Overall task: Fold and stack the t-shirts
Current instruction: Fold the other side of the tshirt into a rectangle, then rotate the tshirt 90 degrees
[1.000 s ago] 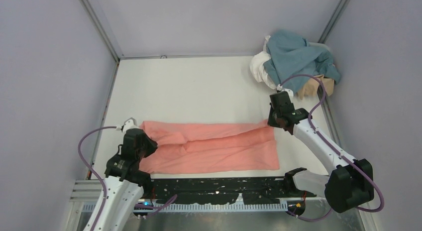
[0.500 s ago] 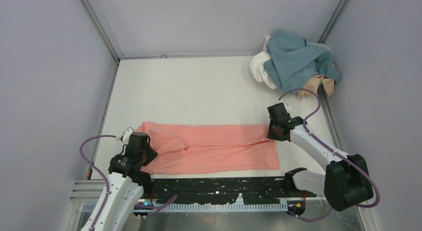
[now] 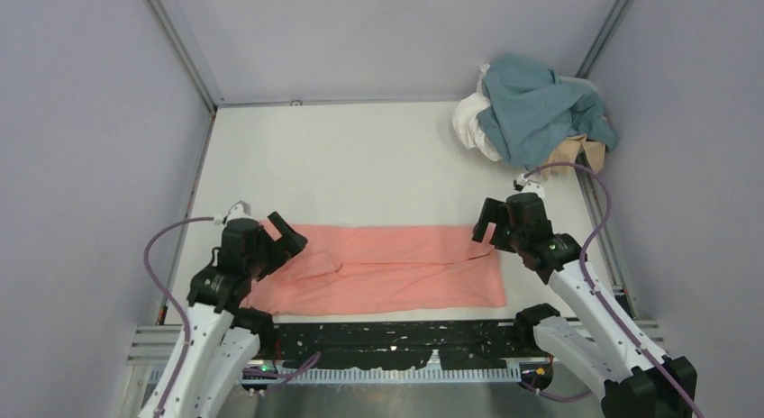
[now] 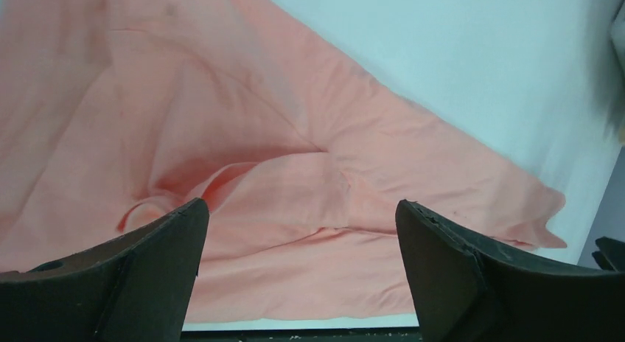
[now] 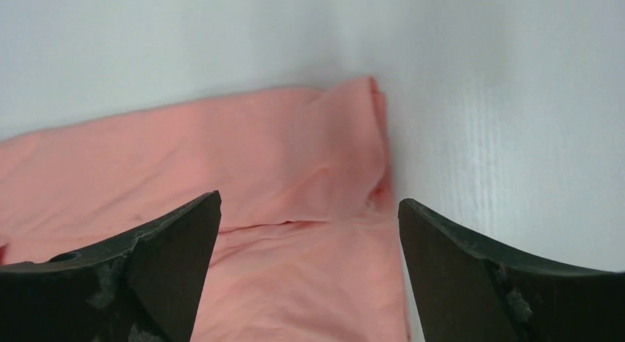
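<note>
A salmon-pink t-shirt (image 3: 387, 269) lies folded into a long flat band near the table's front edge, with creases toward its left half. My left gripper (image 3: 286, 236) hovers open over the band's left end, nothing between its fingers; the left wrist view shows the t-shirt (image 4: 295, 158) under the left gripper (image 4: 301, 203). My right gripper (image 3: 486, 227) hangs open over the band's right end; in the right wrist view the shirt's corner (image 5: 280, 158) lies below the right gripper (image 5: 309, 199). A teal-blue shirt (image 3: 532, 103), a white one (image 3: 470, 125) and a tan one (image 3: 568, 152) sit crumpled in the back right corner.
Grey walls close in the white table (image 3: 360, 166) on three sides. A black perforated strip (image 3: 396, 337) runs along the near edge between the arm bases. Purple cables loop from both wrists.
Both grippers have gone from shut on the salmon-pink shirt's far edge to open, letting it drop. The shirt still lies as a band about as wide as before, and both grippers have lifted off it.
</note>
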### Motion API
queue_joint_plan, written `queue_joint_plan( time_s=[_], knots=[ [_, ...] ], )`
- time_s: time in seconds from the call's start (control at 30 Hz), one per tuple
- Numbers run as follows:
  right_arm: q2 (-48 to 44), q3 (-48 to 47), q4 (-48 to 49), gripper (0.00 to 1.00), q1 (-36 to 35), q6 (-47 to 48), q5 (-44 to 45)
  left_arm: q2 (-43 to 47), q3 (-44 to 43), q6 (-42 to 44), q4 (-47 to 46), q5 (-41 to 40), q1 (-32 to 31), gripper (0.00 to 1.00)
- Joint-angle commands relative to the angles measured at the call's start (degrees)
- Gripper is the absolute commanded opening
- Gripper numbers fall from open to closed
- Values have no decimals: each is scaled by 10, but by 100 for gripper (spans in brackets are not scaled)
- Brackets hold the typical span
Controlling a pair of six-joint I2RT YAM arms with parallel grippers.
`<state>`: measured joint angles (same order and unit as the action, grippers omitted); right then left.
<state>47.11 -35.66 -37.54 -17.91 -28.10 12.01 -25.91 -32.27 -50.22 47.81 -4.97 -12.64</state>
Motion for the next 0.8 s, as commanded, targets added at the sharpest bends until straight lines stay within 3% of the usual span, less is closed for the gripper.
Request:
queue_joint_plan(
  time_s=[0.0,0.17,0.4,0.5,0.63,0.77],
  knots=[
    [19,18,158,95,-14,32,-162,-176,-41,90,-166,149,-10,100],
    [80,2,178,95,-51,39,-107,-347,-95,136,-166,173,-57,100],
    [135,-2,203,95,-63,39,-123,-393,-38,117,-202,184,-74,100],
    [148,-9,217,95,-67,56,-128,-402,-9,80,-231,149,-74,100],
    [201,-14,230,95,-72,59,-160,-448,-22,31,-248,85,-71,100],
    [247,-5,231,95,-73,53,-165,-518,-52,8,-293,80,-59,100]
  ],
)
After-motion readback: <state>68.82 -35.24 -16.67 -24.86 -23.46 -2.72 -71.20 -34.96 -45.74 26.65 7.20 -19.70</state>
